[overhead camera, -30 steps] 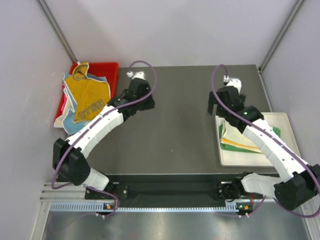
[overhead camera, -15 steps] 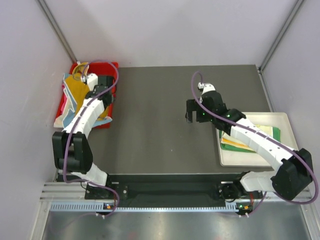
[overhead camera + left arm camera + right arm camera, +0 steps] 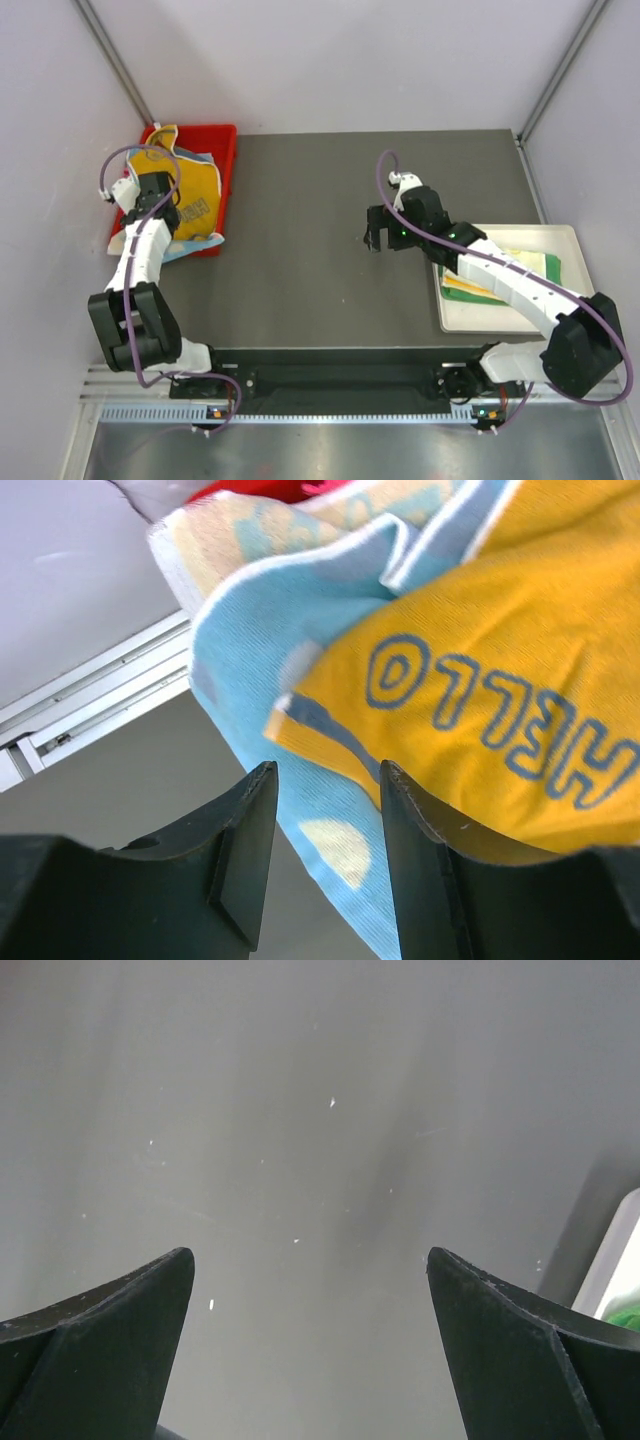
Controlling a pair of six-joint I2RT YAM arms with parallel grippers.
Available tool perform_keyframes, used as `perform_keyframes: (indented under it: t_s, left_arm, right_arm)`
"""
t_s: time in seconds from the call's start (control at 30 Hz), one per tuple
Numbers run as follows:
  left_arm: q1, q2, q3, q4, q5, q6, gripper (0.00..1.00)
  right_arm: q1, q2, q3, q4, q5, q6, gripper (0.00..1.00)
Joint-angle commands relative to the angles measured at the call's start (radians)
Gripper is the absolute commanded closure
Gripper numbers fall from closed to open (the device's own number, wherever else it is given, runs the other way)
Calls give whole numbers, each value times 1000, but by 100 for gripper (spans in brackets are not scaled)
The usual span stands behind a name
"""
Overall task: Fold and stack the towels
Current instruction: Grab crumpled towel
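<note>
Left arm (image 3: 140, 255): swung off the far middle of the desk (image 3: 300, 290) to its far left corner.
Left gripper (image 3: 328, 775): now over the "HELLO" towel (image 3: 198, 195) in the red bin (image 3: 218, 135), nearer the left edge than half a second ago.
Right arm (image 3: 500, 272): stretched out from the right edge toward the desk's middle.
Right gripper (image 3: 379, 240): left the far left corner of the white tray (image 3: 562, 236); now above bare desk near the centre.
Folded towels (image 3: 462, 290) on the tray: more uncovered at their far right only.

Bright, even light w/ soft shadows.
</note>
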Motion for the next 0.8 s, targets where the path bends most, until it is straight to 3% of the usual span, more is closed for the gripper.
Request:
perform_keyframes:
  t_s: [0.0,0.53,0.77]
  left_arm:
    - [47,9,6,60,46,19,50]
    - [95,104,40,89,93,-35,52]
    - [104,114,38,105,100,-52,64]
  right_arm:
    - [12,-32,-15,81,-39,-11,0]
    - [12,-17,-52,119,-88,-8,0]
    - [12,-6,-55,127,-95,-6,0]
